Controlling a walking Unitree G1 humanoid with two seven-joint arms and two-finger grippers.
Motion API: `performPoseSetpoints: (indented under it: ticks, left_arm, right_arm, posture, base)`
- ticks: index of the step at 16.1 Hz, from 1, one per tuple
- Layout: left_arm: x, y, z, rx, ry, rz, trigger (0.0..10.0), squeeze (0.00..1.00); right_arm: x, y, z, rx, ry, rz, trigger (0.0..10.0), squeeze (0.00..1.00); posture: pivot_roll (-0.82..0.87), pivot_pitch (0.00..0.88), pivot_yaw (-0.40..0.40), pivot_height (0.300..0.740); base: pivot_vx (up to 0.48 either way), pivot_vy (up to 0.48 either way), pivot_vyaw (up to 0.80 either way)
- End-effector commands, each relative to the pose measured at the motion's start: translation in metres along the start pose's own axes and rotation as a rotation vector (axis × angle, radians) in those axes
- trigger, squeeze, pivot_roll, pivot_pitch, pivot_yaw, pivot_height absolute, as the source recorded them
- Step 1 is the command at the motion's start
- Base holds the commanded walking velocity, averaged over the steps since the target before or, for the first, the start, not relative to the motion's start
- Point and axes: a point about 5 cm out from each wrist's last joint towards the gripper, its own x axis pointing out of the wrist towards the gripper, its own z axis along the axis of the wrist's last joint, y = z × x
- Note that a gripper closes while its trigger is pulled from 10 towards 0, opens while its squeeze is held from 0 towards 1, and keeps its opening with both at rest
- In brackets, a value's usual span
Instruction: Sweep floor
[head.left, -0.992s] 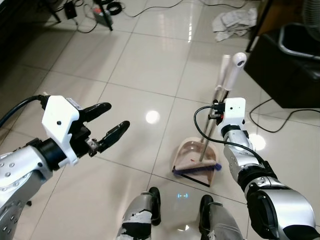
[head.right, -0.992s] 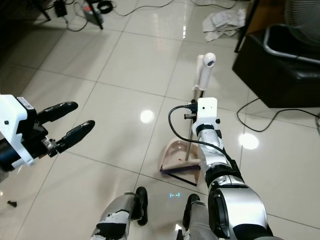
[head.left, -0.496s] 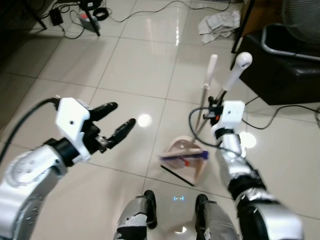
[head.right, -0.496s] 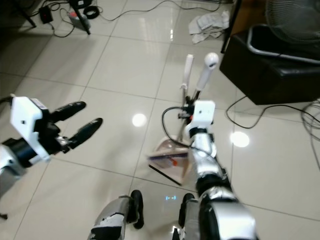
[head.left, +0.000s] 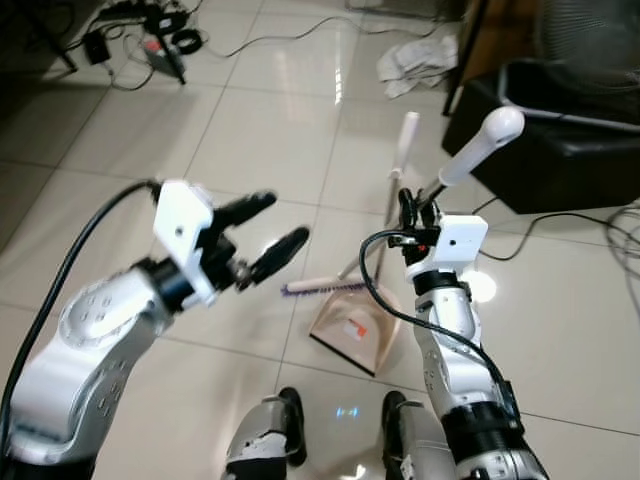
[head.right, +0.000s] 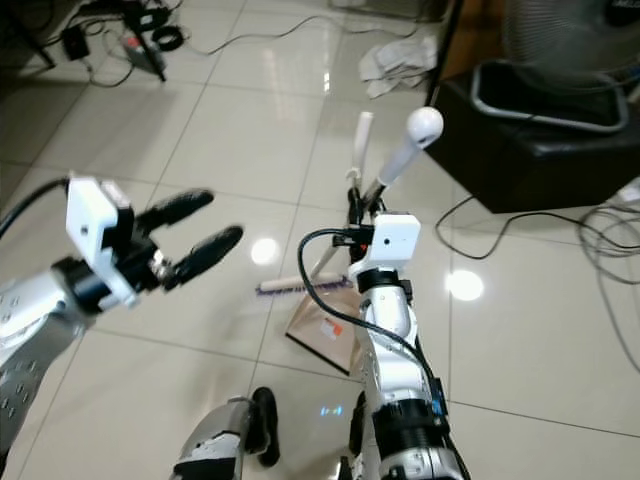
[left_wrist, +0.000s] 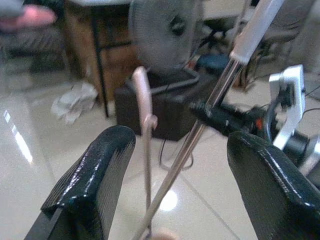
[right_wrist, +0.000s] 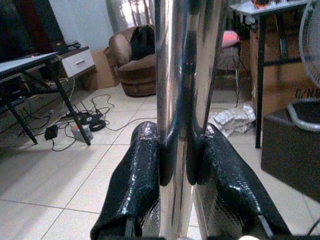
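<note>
— Glossy pale floor tiles (head.left: 250, 120) reflect the lights; where is the broom?

— Its metal pole (right_wrist: 182, 100) stands tilted in front of the robot, the 2 black fingers (right_wrist: 135, 185) of the right gripper (head.left: 415, 205) clenched around it. The white handle end (head.left: 495, 130) points up toward a black seat (head.left: 560, 150), and the purple bristles (head.left: 320, 287) are lifted off the tiles beside the pink dustpan (head.left: 350, 325).

— And the dustpan's own handle?

— It rises upright (head.left: 405, 140), just beside the pole.

— The other arm?

— The left gripper (head.left: 262, 232) hovers high above the floor, fingers (left_wrist: 95, 175) spread apart, grasping nothing. Cables (head.left: 150, 40) and a crumpled cloth (head.left: 415, 60) lie farther back.
</note>
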Motion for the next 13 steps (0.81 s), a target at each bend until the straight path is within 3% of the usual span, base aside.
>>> performPoseSetpoints:
  ticks: [1,3,6,10,12,13]
  left_arm:
    - [0.005,-0.002,0.005,-0.008,-0.025,-0.032,10.0,0.00]
    - [0.013,-0.001,0.017,-0.009,-0.072,-0.066,10.0,0.00]
    - [0.015,0.005,0.019,0.012,-0.082,-0.079,10.0,0.00]
    - [0.027,0.013,0.025,-0.038,-0.175,-0.044,10.0,0.00]
    - [0.030,0.024,0.010,0.007,-0.124,0.117,10.0,0.00]
    - [0.031,0.030,-0.005,-0.011,-0.051,0.210,10.0,0.00]
  right_arm:
    - [0.000,0.009,0.007,0.014,-0.011,0.047,0.0,0.00]
    - [-0.001,0.015,0.009,0.015,0.047,0.130,0.0,0.00]
    - [-0.001,0.020,0.003,0.016,0.117,0.199,0.0,0.00]
    - [0.004,0.032,-0.002,0.015,0.166,0.328,0.0,0.00]
    - [0.007,0.035,0.002,-0.007,0.157,0.356,0.0,0.00]
    - [0.008,0.033,0.006,-0.008,0.147,0.348,0.0,0.00]
  posture:
    - [0.01,0.179,0.067,0.740]
    - [0.00,0.157,0.060,0.740]
    - [-0.01,0.121,0.057,0.740]
    - [-0.02,0.092,0.062,0.740]
    - [-0.02,0.081,0.067,0.740]
    - [-0.02,0.078,0.070,0.740]
  base:
    - [0.000,0.000,0.00]
    - [0.000,0.000,0.00]
    - [0.000,0.000,0.00]
    - [0.000,0.000,0.00]
    - [0.000,0.000,0.00]
    - [0.000,0.000,0.00]
